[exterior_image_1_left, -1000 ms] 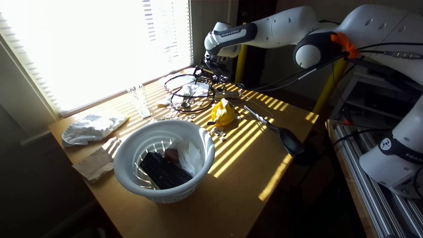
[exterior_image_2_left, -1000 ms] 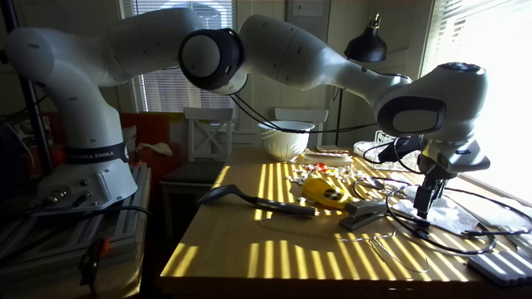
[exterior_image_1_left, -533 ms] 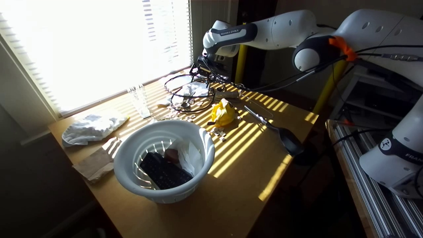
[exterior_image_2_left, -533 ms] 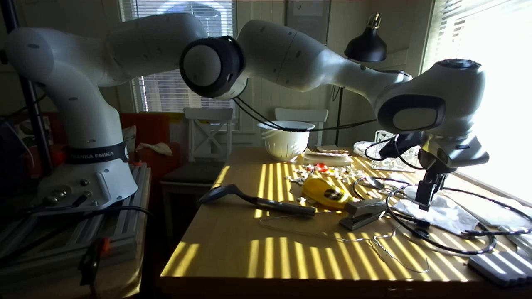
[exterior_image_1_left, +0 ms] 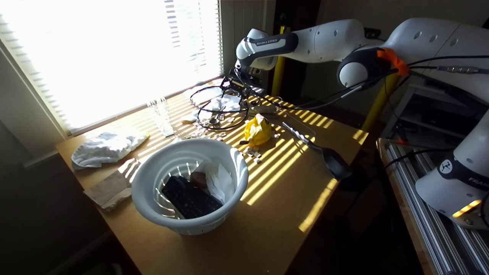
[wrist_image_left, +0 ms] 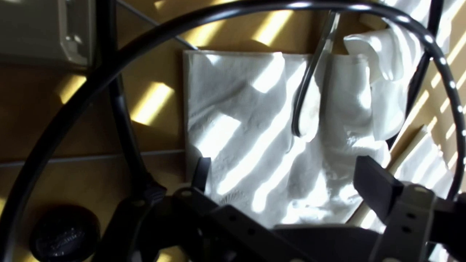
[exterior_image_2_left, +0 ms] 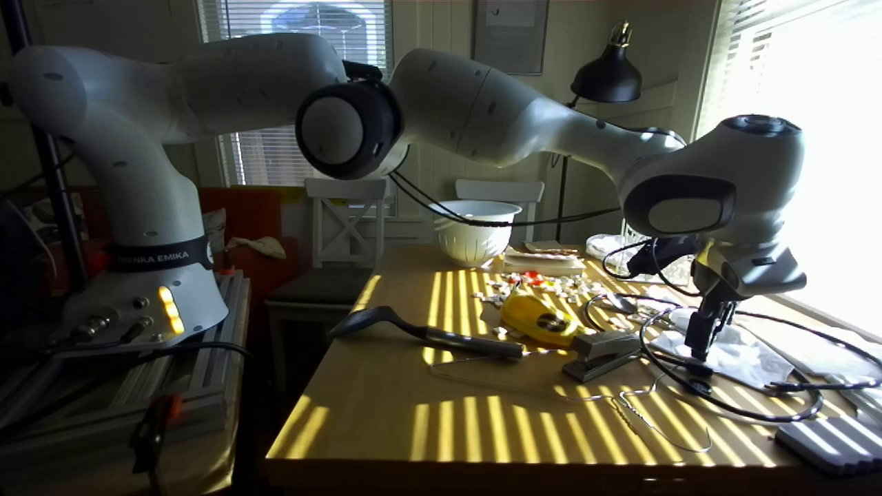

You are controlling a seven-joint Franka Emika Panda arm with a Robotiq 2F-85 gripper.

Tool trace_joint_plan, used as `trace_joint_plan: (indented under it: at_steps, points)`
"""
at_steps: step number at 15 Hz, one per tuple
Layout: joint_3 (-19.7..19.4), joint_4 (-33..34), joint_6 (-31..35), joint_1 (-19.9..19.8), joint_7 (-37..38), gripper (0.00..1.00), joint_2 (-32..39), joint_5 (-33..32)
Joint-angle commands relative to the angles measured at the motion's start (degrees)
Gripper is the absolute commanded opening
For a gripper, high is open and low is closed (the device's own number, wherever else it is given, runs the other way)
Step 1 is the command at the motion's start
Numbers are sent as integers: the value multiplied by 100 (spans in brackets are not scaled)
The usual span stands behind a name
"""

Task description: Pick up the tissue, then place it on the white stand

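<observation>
Around tissue (wrist_image_left: 251, 120), seemingly, black cable (wrist_image_left: 262, 6)

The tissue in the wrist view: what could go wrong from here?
The tissue looks thin and mostly flat, so the open gripper could close without catching it. A black cable arcs around much of it and may snag the gripper on the way up. A slim dark-edged object lies across it and might drag along.

Forearm (exterior_image_2_left: 496, 110) sloping dn. to wrist (exterior_image_2_left: 754, 179), pincer (wrist_image_left: 284, 173) pointing approx. dn. & spread wide.
</observation>
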Motion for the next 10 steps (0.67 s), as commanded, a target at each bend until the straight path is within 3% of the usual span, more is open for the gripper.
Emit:
trace_joint_plan:
  at_steps: [1,10]
  points:
    - [182,540,-103,-104,168,100,260,-149]
    - [287,438,-202,-222,248,100,336,-163]
